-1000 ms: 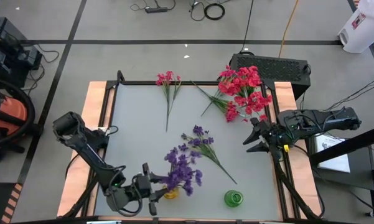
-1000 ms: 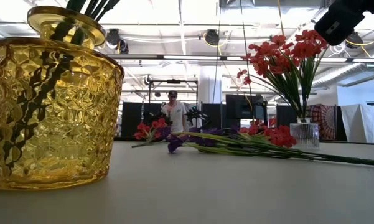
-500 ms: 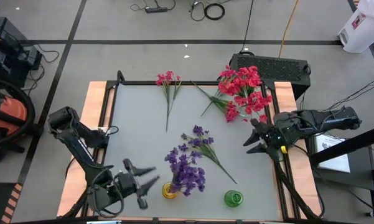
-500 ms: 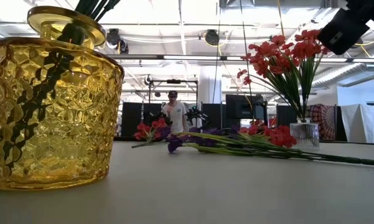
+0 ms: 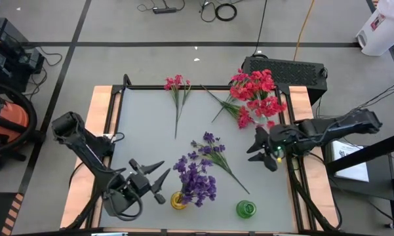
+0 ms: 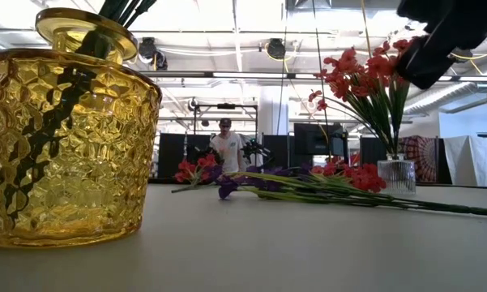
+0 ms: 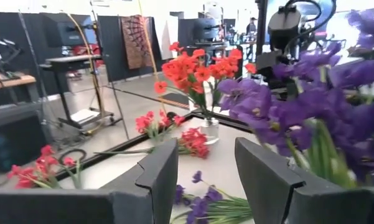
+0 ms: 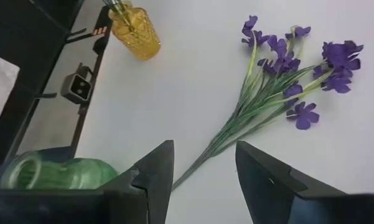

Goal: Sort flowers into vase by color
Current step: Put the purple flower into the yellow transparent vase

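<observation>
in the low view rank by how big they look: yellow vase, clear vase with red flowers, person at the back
1. yellow vase, though it sits nearest the camera
2. clear vase with its red flowers
3. person at the back

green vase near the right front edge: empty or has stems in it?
Empty. The green vase shows an open mouth with nothing inside in the high view, while the yellow vase beside it holds purple flowers.

A yellow vase (image 6: pixel 65 138) stands close; flowers (image 6: pixel 308 185) lie on the table (image 6: pixel 308 251).

orange vacuum (image 5: pixel 3 121) left of table, white container (image 5: pixel 379 29), floor cables (image 5: pixel 224 11)
</observation>
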`<state>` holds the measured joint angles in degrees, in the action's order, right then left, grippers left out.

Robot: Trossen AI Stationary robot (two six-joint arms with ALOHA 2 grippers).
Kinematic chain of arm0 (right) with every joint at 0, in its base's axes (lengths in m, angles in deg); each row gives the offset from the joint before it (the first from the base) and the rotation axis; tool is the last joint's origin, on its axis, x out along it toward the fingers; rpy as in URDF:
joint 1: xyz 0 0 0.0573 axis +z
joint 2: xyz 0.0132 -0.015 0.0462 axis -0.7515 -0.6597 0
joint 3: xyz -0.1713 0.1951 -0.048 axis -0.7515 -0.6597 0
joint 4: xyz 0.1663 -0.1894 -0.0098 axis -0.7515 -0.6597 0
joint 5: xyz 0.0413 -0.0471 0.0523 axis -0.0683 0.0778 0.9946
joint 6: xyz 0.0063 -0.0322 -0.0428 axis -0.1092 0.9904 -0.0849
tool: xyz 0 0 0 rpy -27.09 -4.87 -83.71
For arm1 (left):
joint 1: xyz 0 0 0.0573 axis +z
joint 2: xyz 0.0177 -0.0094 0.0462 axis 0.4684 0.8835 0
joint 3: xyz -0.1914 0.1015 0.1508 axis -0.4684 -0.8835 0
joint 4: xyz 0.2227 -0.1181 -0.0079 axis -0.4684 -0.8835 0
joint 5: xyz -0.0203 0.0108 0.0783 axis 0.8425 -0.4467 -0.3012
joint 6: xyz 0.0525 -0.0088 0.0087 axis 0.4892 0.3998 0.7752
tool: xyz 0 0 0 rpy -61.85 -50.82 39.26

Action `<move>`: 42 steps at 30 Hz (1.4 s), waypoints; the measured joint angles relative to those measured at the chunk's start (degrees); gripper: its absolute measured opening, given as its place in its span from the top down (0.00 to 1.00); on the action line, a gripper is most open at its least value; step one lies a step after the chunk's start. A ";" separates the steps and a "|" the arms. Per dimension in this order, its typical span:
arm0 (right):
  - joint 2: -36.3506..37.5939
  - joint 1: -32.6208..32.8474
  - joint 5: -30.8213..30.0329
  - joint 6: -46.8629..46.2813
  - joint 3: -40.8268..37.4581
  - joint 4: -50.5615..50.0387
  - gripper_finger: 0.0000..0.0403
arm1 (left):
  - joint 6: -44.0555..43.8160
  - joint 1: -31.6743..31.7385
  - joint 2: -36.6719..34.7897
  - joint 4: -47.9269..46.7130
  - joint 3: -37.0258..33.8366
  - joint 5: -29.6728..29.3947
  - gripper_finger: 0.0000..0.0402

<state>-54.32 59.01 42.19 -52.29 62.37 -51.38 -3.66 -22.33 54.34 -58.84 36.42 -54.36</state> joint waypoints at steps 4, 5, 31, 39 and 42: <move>-4.63 0.00 -0.02 -0.04 0.02 3.46 0.59 | -0.11 1.36 0.00 -1.81 -0.01 1.40 0.59; -5.83 0.00 -0.02 -0.04 0.00 4.35 0.59 | -0.07 1.63 0.00 -2.02 -0.01 2.41 0.59; -30.15 4.95 -14.18 -9.01 0.00 15.15 0.59 | -0.11 3.76 0.00 -8.00 -0.05 7.26 0.59; -35.30 4.94 -16.36 -10.56 0.00 19.11 0.59 | -0.15 3.76 0.02 -8.91 -0.07 7.24 0.59; -36.83 4.94 -16.37 -10.56 0.00 21.94 0.59 | -0.15 3.76 0.02 -8.91 -0.07 7.23 0.59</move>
<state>-91.15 63.94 25.83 -62.85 62.37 -29.44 -3.81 -18.57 54.36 -67.75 36.35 -47.12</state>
